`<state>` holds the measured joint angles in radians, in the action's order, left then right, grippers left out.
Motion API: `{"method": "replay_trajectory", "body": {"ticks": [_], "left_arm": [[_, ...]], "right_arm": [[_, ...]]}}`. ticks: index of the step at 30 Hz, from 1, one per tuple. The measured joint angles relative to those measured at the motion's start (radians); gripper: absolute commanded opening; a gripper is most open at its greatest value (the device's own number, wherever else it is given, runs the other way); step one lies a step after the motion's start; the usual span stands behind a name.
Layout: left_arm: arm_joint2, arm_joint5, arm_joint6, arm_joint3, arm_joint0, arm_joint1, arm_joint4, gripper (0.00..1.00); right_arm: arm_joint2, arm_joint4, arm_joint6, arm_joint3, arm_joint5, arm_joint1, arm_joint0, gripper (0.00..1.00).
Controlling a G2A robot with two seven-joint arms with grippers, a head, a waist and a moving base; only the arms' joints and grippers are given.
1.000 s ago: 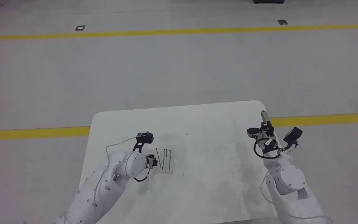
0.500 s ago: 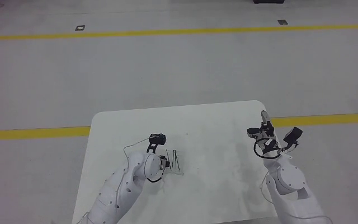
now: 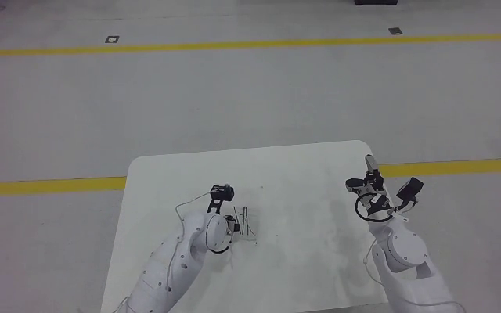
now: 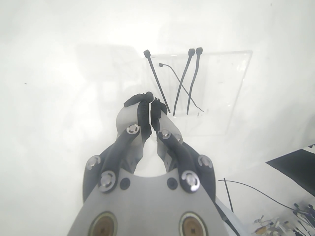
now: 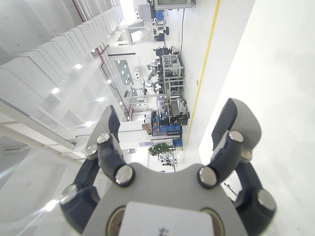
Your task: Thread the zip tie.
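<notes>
Drawn up beside the zip ties [image 4: 182, 84] — left gripper [image 4: 150, 103] fingers [image 4: 144, 109] pinched on the left edge of the clear sheet under them; right gripper [image 5: 171, 114] spread wide — sheet-moving step, next: parting over one tie.

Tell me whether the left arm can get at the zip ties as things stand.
Probably yes. The left gripper sits right beside the near ends of the zip ties on the clear sheet, with nothing between them. It is shut, so it would have to open first.

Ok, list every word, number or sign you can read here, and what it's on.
No text can be read.
White label behind the right gripper: print cut off, unreadable.
Floor plates: too small to read.
</notes>
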<state>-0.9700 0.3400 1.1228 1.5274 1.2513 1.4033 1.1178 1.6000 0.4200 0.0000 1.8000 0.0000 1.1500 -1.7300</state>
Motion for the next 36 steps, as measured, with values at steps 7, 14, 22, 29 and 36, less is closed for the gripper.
{"method": "replay_trajectory", "body": {"ticks": [7, 14, 22, 29, 36], "left_arm": [[-0.002, 0.0, -0.002, -0.041, -0.016, 0.036, 0.009, 0.0], [-0.011, 0.0, -0.001, -0.069, -0.022, 0.072, 0.052, 0.12], [-0.033, 0.0, 0.02, -0.059, -0.004, 0.099, 0.094, 0.67], [-0.052, 0.0, 0.023, -0.017, 0.021, 0.11, 0.11, 0.7], [-0.061, -0.012, 0.043, 0.102, 0.073, 0.109, 0.106, 0.58]], "right_arm": [[0.0, 0.0, 0.0, 0.0, 0.0, 0.0, 0.0, 1.0], [0.0, 0.0, 0.0, 0.0, 0.0, 0.0, 0.0, 1.0], [0.0, 0.0, 0.0, 0.0, 0.0, 0.0, 0.0, 1.0], [0.0, 0.0, 0.0, 0.0, 0.0, 0.0, 0.0, 1.0], [0.0, 0.0, 0.0, 0.0, 0.0, 0.0, 0.0, 1.0]]}}
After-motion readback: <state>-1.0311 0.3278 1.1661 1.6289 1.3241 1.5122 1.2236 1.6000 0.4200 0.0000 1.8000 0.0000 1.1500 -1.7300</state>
